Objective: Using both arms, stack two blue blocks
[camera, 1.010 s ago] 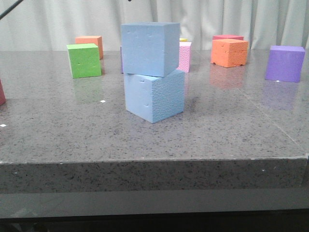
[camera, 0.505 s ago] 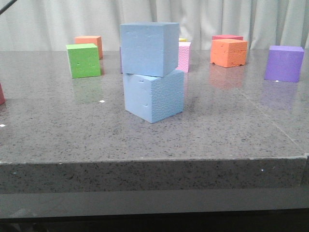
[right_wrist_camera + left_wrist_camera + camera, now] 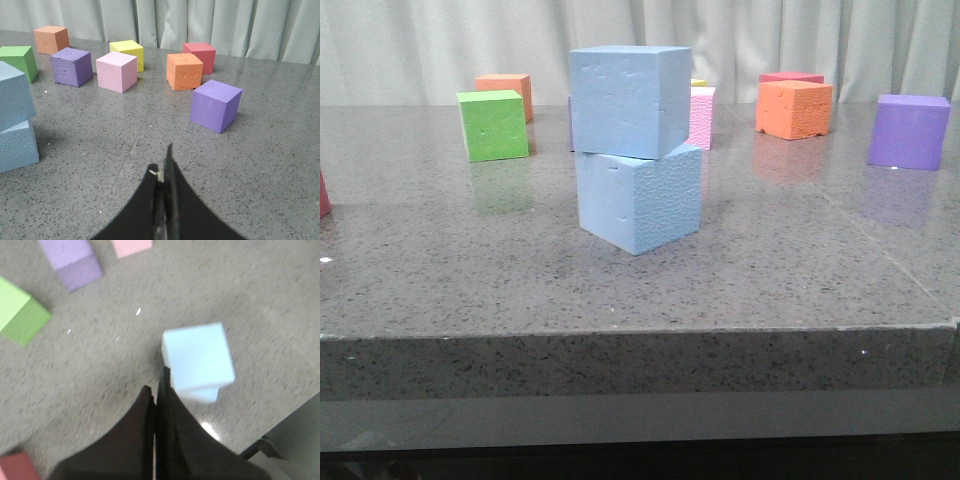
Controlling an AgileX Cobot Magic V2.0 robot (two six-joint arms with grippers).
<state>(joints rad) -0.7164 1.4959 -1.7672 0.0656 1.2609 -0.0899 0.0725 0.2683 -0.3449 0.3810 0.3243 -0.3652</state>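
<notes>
Stack: upper blue block [image 3: 630,100] is sitting on lower blue block [image 3: 640,198], near the table's front middle; the two are touching, the upper one twisted slightly and overhanging toward my left.
Left gripper [image 3: 156,390]: I am holding it above and just beside the stack, fingers pressed together, clasping nothing.
Right gripper [image 3: 163,172]: I am keeping it well apart from the stack, fingers pinched together, empty; the blocks are showing at the edge of its view.
Step in hand: I am judging the stacking done and the arms to be clearing away.
Doing it well: I am aiming to lift the left arm straight off, not sideways, since its fingers are hanging nearest the overhanging block.
Risk: a brush against light foam is likely to topple it.
Bystanders: purple cube [image 3: 909,131], orange cube [image 3: 794,108] and green cube [image 3: 494,124] are standing well apart from the stack.
</notes>
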